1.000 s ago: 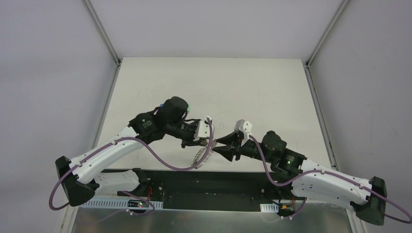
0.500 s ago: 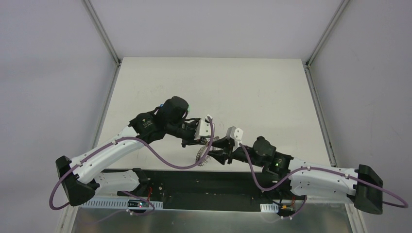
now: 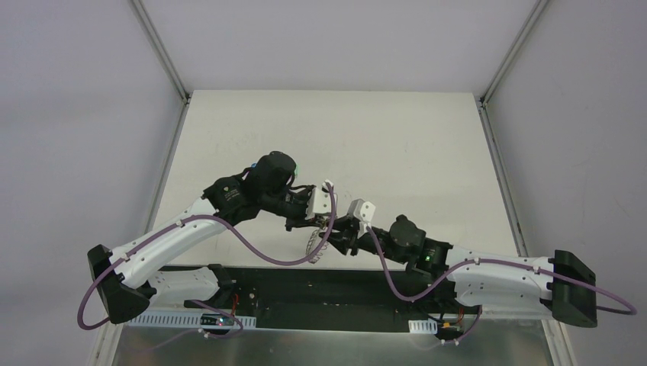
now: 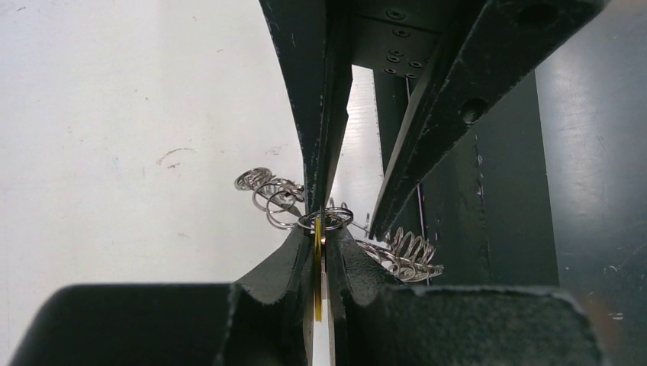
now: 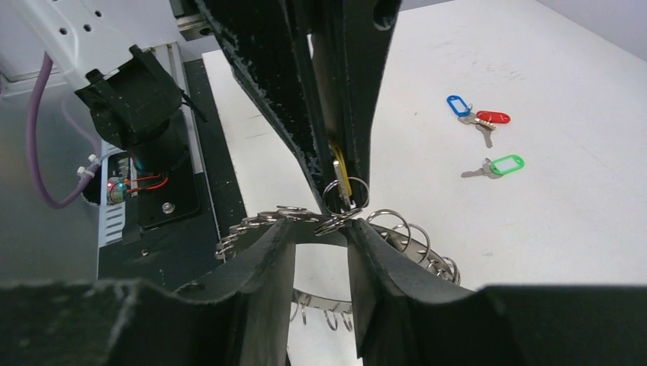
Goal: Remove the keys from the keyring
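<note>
The keyring [image 5: 416,242], a silver band fringed with wire loops, hangs in the air between my grippers; it also shows in the top view [image 3: 314,245]. My left gripper [image 4: 320,242] is shut on a yellow-tagged key [image 4: 317,267] whose small split ring [image 4: 325,219] joins the keyring. The yellow key also shows in the right wrist view [image 5: 339,169]. My right gripper [image 5: 320,238] is open, its fingertips [image 5: 284,242] either side of a stretch of the band, right under the left fingers. Blue [image 5: 458,105], red [image 5: 493,117] and green [image 5: 506,164] tagged keys lie loose on the table.
The white table [image 3: 397,145] stretches beyond both arms. A black base strip [image 3: 305,286] with wiring runs along the near edge under the grippers. Metal frame rails [image 3: 500,61] stand at the table's far corners.
My right arm has moved left to the keyring and its jaws have narrowed a little. My left gripper has stayed put with the yellow key.
</note>
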Controlling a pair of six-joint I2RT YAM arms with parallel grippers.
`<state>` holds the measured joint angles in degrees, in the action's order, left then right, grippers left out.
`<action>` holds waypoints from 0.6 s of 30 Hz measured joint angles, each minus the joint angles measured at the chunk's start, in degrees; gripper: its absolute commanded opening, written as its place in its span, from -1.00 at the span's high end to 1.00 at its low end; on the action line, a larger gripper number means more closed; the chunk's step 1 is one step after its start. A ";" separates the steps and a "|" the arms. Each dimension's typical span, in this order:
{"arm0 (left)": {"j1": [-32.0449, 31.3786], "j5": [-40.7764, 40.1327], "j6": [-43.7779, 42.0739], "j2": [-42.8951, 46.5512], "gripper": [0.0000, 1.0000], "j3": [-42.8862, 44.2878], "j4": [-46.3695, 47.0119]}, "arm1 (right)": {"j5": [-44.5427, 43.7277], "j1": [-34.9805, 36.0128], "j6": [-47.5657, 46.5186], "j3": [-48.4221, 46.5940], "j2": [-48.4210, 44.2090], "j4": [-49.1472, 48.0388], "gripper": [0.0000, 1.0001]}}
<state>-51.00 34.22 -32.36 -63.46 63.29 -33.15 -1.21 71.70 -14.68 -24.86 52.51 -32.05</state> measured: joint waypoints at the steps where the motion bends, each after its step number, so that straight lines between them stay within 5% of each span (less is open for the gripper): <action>1: 0.00 0.00 0.00 0.02 1.00 0.00 0.04 | -0.55 0.04 -0.02 0.00 0.00 -0.09 0.32; 7: 0.04 -0.26 -0.22 0.04 1.00 0.00 1.25 | -3.80 0.20 -0.13 0.00 -0.07 -1.20 0.97; 18: 0.07 -1.07 -0.22 0.63 1.00 0.00 2.71 | -7.67 0.28 -0.15 2.43 -5.55 -0.92 1.00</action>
<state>-50.94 33.15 -32.58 -62.83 63.29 -30.44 -8.88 71.99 -14.83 -22.44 46.96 -32.97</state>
